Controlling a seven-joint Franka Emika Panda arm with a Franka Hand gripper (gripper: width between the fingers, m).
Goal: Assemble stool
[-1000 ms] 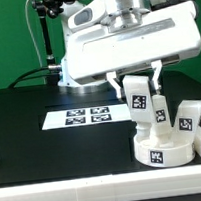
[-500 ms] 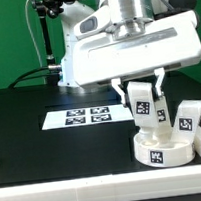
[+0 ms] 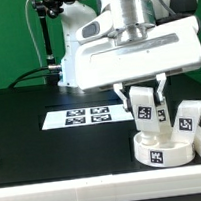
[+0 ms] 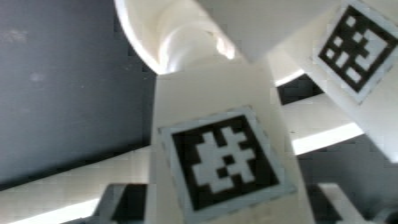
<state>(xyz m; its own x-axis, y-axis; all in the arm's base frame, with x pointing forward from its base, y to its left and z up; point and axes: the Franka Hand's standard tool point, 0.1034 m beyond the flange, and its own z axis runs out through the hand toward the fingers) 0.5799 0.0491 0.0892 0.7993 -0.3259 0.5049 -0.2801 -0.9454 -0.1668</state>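
You have the gripper (image 3: 145,92) pinching one leg block (image 3: 144,105) between its jaws, upright, directly above the seat disc (image 3: 161,145). Holding it vertical with the tag facing out looks meant to line its lower end up with a socket in the disc; whether it touches the disc yet, you cannot tell from here. The disc sits on the dark surface (image 3: 54,154), to the exterior view's right of the marker board (image 3: 86,117). Count the legs: one in the jaws, a second standing just behind it on the disc (image 3: 161,114), a third (image 3: 188,116) at the disc's far right side. One seat disc, three leg blocks visible.
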